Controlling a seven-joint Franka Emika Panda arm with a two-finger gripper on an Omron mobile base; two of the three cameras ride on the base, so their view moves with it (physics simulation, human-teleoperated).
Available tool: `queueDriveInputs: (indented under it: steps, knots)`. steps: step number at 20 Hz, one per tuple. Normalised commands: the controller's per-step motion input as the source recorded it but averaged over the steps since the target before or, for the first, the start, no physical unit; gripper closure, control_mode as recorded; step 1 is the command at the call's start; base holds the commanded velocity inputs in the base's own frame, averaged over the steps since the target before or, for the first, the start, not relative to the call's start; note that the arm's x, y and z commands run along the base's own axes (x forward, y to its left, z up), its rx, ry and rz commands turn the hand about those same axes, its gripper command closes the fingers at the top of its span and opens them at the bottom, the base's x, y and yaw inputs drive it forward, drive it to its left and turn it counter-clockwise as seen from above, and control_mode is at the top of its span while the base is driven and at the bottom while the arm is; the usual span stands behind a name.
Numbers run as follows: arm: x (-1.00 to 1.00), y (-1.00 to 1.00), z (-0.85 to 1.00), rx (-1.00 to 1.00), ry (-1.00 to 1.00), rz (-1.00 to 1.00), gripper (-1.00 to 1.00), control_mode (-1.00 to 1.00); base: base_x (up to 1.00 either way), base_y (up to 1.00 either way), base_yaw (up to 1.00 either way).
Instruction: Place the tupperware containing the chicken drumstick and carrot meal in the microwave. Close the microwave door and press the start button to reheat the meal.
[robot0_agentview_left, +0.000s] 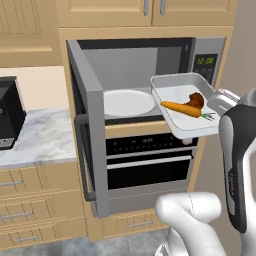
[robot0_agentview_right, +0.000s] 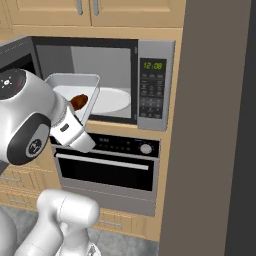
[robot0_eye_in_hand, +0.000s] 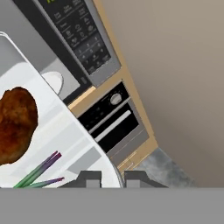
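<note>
Left base view: I see the tupperware (robot0_agentview_left: 187, 107) held in the air just in front of the open microwave (robot0_agentview_left: 145, 75), at its right side. The carrot (robot0_agentview_left: 181, 108) and chicken drumstick (robot0_agentview_left: 196, 100) lie inside. The microwave door (robot0_agentview_left: 90, 125) stands swung out to the left, and a round white plate (robot0_agentview_left: 127, 102) sits in the cavity.

Right base view: The tray is tilted toward the opening, its far rim near the plate (robot0_agentview_right: 112, 100). The keypad (robot0_agentview_right: 151, 100) is beside it.

Hand view: The gripper (robot0_eye_in_hand: 111, 177) pinches the tray's rim (robot0_eye_in_hand: 98, 151) between its fingertips. I judge the edge grip weak; a tilt could spill the food, or the tray could catch the cavity's right frame.
</note>
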Motion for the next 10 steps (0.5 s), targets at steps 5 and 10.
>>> queueDriveInputs:
  steps: [5, 10]
  knots:
    - [0.0, 0.0, 0.0, 0.0, 0.0, 0.0, 1.0, -1.0, 0.0, 0.0, 0.0]
    - [0.02, 0.0, 0.0, 0.0, 0.0, 0.0, 1.0, -1.0, 0.0, 0.0, 0.0]
